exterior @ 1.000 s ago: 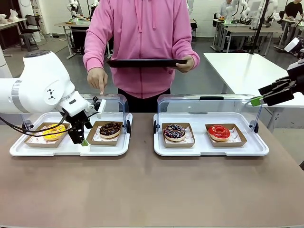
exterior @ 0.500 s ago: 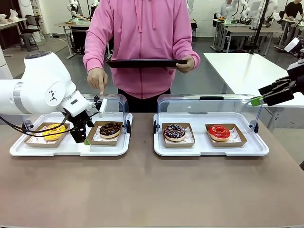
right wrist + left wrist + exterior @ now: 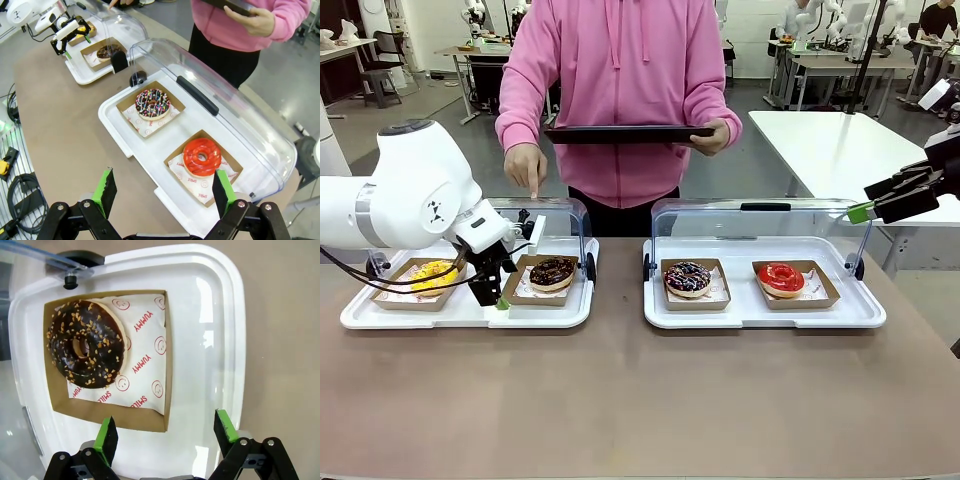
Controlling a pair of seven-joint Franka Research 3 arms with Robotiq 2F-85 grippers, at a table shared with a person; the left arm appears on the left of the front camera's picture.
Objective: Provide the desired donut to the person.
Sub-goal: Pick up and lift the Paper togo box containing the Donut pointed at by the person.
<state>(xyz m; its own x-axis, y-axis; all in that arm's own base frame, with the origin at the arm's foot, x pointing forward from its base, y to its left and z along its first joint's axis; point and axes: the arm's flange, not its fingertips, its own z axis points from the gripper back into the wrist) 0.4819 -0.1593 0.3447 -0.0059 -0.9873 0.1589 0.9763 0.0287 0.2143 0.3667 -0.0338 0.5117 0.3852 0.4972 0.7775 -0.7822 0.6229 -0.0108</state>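
Fingers (image 3: 106, 437) of left gripper (image 3: 166, 430) spread wide, gripping nothing, low over left tray (image 3: 220, 315). One pad above box (image 3: 140, 421) edge, other above tray rim; bare tray strip between box and rim. Chocolate donut (image 3: 85, 350) sat in box on paper (image 3: 147, 365) printed "YUMMY", "SMILE". Person (image 3: 620, 90) at far side; hand (image 3: 525, 165) pointed a finger down at raised lid (image 3: 565, 215) behind that donut. Right gripper (image 3: 162, 192) released too, high over right tray (image 3: 131, 142), well apart.
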